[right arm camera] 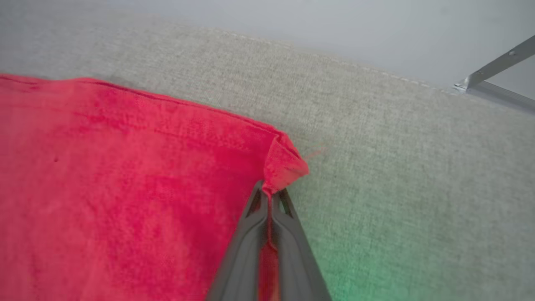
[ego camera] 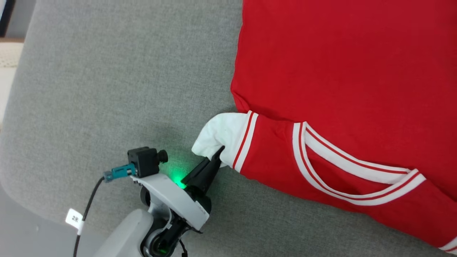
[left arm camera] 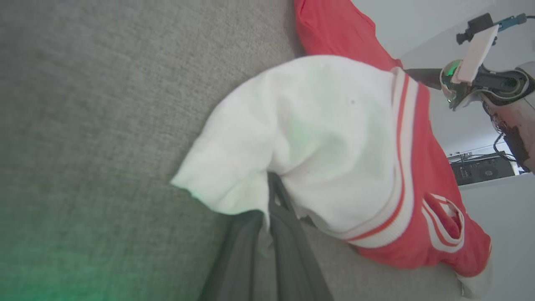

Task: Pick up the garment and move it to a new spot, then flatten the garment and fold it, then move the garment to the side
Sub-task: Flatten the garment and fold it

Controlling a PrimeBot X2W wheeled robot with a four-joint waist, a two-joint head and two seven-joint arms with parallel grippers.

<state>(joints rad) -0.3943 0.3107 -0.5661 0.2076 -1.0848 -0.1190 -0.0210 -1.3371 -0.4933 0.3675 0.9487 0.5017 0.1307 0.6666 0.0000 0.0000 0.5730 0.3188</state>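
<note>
Pale forearm [ego camera: 121, 232] carries dark jaws, black camera [ego camera: 142, 161], teal-plugged cable [ego camera: 89, 198].

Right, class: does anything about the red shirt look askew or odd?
Yes. The white sleeve of the garment is bunched where the left hand pinches it; a red corner curls up in the right hand.

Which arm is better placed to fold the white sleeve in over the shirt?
Probably left. The left gripper is shut on the white sleeve of the garment, right beside the body. The right gripper pinches a plain red corner instead.
</note>
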